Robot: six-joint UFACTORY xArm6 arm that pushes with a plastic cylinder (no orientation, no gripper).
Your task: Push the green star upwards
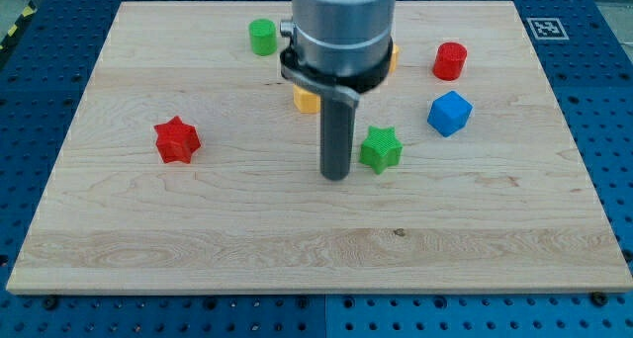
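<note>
Green star (380,148): mid-board, untouched. Rod's tip (336,176): just left of the star, slightly below it, holding nothing. Blue cube (450,113): up-right of the star. Red star (177,139): far left. Step: approach. Next: get beneath the star, then push toward the view's top.

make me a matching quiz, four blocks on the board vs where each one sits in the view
Things:
1. green star
2. red star
3. blue cube
4. green cylinder

Places:
A. far on the view's left, alone
B. near the view's top, left of the arm
C. just right of my tip
D. on the view's right, below the red cylinder

Pairs: 1-C, 2-A, 3-D, 4-B
</note>
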